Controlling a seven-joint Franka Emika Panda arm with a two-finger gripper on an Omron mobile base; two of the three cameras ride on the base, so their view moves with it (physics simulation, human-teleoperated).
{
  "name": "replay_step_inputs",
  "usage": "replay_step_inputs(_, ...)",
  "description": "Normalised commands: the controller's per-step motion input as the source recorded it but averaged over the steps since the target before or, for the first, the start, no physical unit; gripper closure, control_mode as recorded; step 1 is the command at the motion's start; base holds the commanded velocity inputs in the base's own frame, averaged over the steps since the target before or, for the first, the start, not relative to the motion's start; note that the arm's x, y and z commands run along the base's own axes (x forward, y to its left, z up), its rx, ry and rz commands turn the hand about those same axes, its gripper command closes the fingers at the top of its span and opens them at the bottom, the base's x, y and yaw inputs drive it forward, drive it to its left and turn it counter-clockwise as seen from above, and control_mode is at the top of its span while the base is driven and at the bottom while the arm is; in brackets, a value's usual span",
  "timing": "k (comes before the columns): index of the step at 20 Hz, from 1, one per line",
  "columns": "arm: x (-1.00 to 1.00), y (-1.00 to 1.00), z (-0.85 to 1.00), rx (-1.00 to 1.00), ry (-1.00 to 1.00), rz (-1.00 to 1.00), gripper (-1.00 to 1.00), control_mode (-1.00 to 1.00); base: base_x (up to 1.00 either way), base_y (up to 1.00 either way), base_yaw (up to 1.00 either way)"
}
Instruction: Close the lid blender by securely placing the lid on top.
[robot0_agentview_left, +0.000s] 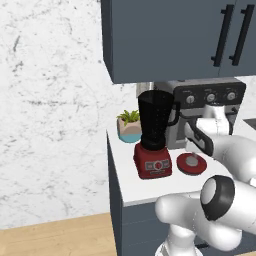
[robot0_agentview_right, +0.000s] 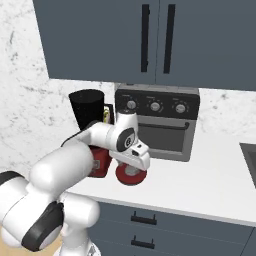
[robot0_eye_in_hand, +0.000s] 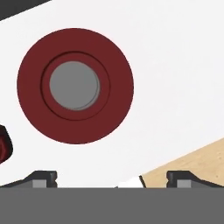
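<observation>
Gripper (robot0_eye_in_hand: 112, 177) jaws spread wide, nothing held, hung above lid (robot0_eye_in_hand: 75, 85) for pickup | lid flat on counter (robot0_agentview_left: 150, 187), just beside blender (robot0_agentview_left: 155, 135) base | jar rim uncovered, lid not yet placed

Rendered home kitchen: white counter (robot0_agentview_left: 131, 185) w/ dark blue-grey cabinets (robot0_agentview_right: 150, 40) above & drawers (robot0_agentview_right: 145, 230) below, marble-look wall (robot0_agentview_left: 50, 100). Countertop oven (robot0_agentview_right: 165, 125) w/ knobs, red-base blender (robot0_agentview_left: 154, 135), small potted plant (robot0_agentview_left: 129, 125), wood floor (robot0_agentview_left: 55, 237).
</observation>
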Motion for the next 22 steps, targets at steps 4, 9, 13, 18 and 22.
replay_step_inputs(4,0.25,0.00,-0.11,0.00,0.00,0.00,-1.00,-1.00,0.00,0.00,0.00)
replay_step_inputs(9,0.17,0.00,-0.14,0.00,0.00,0.00,-1.00,-1.00,0.00,0.00,0.00)
replay_step_inputs(13,0.12,0.00,-0.12,0.00,0.00,0.00,-1.00,-1.00,0.00,0.00,0.00)
replay_step_inputs(18,0.01,0.01,-0.22,0.00,0.00,0.00,-1.00,-1.00,0.00,0.00,0.00)
replay_step_inputs(22,0.09,0.08,-0.15,0.00,0.00,0.00,-1.00,-1.00,0.00,0.00,0.00)
